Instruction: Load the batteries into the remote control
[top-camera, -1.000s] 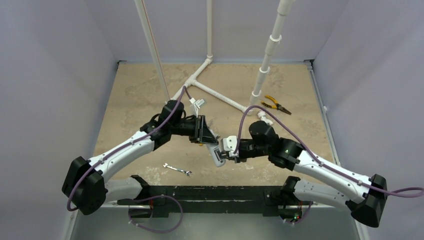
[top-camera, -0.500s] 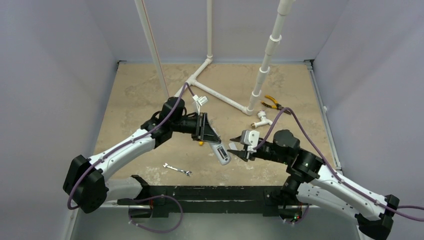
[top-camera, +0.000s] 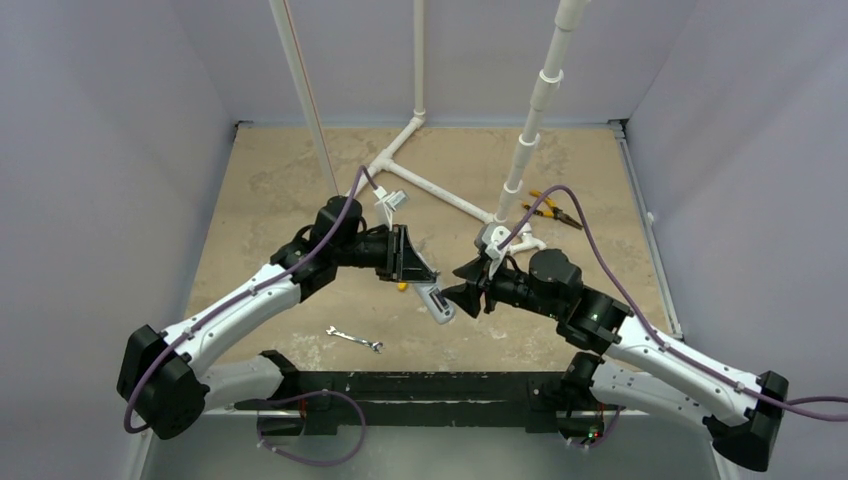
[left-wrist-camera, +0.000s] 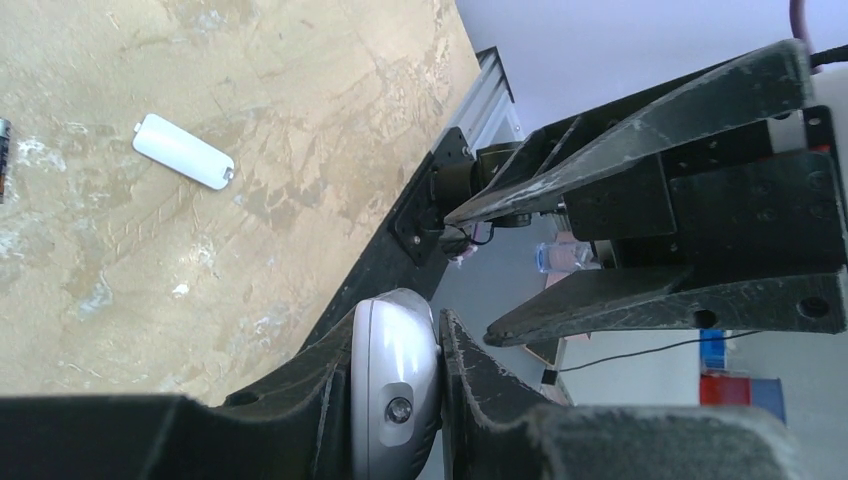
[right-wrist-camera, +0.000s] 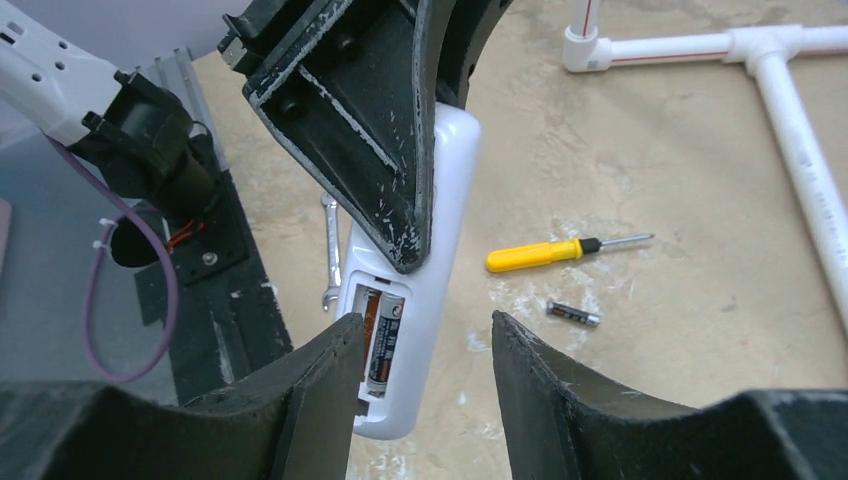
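Right wrist view gives us the remote control (right-wrist-camera: 450, 230) held up off the counter (right-wrist-camera: 650, 180), clamped by the left end effector (left-wrist-camera: 393, 365), whose jaws are closed on its body. Its back compartment is uncovered, with one battery (right-wrist-camera: 383, 338) seated inside. Our right end effector (top-camera: 462, 287) stands parted just beside the remote's lower end, gripping nothing. On the counter lie a loose battery (right-wrist-camera: 573, 314), a yellow screwdriver (right-wrist-camera: 545, 254) and the white cover (left-wrist-camera: 185, 165).

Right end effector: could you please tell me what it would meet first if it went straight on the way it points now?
Probably the slim white plastic remote control, at its open battery bay, held by the left end effector; the depth between them is unclear.
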